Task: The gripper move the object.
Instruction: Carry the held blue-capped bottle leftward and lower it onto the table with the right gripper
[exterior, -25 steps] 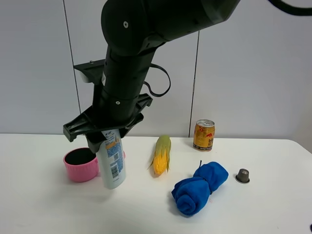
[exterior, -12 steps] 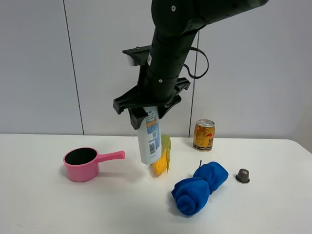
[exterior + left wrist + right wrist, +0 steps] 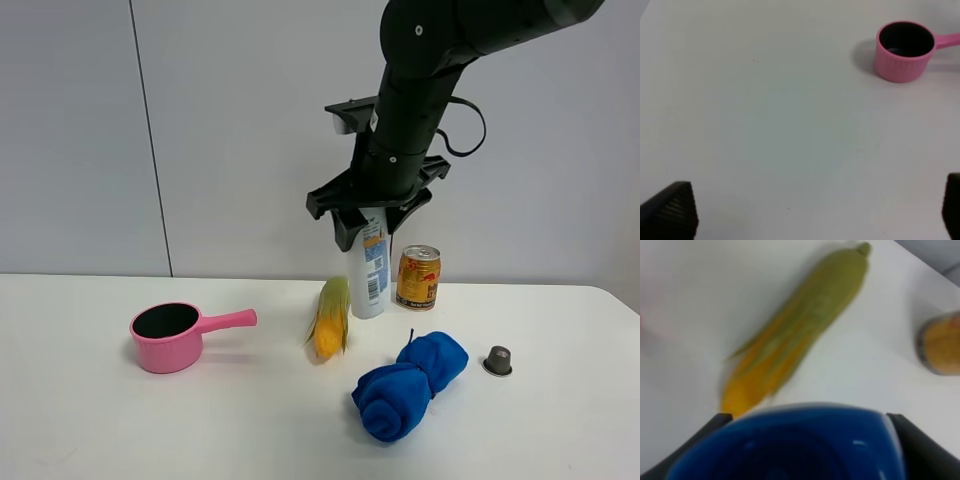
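Note:
The object, a tall white bottle (image 3: 370, 275) with a blue-and-orange label, hangs upright just above the table, right of the corn and left of the gold can. My right gripper (image 3: 368, 228) is shut on its top end, with the black crossbar above it. In the right wrist view the bottle's blue cap (image 3: 790, 445) fills the lower part between the two dark fingers (image 3: 715, 426). My left gripper (image 3: 810, 210) is open over bare table, only its fingertips showing at the frame's corners.
A corn cob (image 3: 330, 318) lies to the left of the bottle and a gold can (image 3: 418, 277) stands to its right. A pink pot (image 3: 168, 335) sits at the left, a rolled blue cloth (image 3: 408, 385) at front right, and a small grey capsule (image 3: 498, 360) farther right.
My right arm has carried the bottle to the right, from beside the pink pot, past the corn, to a spot next to the can. The other objects have stayed put.

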Controlling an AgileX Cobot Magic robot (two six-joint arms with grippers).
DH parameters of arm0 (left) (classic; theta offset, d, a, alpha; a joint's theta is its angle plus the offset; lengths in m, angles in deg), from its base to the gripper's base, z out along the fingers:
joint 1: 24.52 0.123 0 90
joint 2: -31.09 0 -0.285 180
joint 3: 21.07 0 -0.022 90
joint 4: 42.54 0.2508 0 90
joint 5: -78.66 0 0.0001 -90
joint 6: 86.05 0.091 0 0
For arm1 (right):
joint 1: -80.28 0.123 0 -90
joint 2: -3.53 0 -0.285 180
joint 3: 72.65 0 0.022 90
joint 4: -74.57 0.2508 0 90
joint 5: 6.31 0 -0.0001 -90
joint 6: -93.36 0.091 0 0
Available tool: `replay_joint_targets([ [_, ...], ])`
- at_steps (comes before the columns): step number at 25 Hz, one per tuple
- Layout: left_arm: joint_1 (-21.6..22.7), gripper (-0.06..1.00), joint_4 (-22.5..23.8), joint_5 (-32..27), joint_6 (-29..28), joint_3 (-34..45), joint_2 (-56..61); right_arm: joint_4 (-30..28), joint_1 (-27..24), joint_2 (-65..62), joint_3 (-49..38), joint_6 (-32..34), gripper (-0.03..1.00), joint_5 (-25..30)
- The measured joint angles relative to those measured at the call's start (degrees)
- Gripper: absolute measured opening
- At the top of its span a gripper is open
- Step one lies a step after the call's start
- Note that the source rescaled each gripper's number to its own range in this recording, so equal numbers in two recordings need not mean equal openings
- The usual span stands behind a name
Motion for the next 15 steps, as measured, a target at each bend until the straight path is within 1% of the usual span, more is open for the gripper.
replay_joint_targets([
  [3, 0.00, 1.00, 0.00, 0.00, 0.00, 0.00, 0.00, -0.20, -2.21, 0.00, 0.00, 0.00, 0.00, -0.93],
  [6, 0.00, 1.00, 0.00, 0.00, 0.00, 0.00, 0.00, -0.39, -4.03, 0.00, -0.45, 0.00, 0.00, -3.70],
  [9, 0.00, 1.00, 0.00, 0.00, 0.00, 0.00, 0.00, -0.76, -5.39, 0.00, -3.77, 0.00, 0.00, -10.63],
  [12, 0.00, 1.00, 0.00, 0.00, 0.00, 0.00, 0.00, -0.80, -6.04, -0.02, -8.59, 0.00, 0.00, -15.67],
  [15, 0.00, 1.00, 0.00, 0.00, 0.00, 0.00, 0.00, -1.45, -6.11, -0.02, -12.81, 0.00, 0.00, -19.59],
])
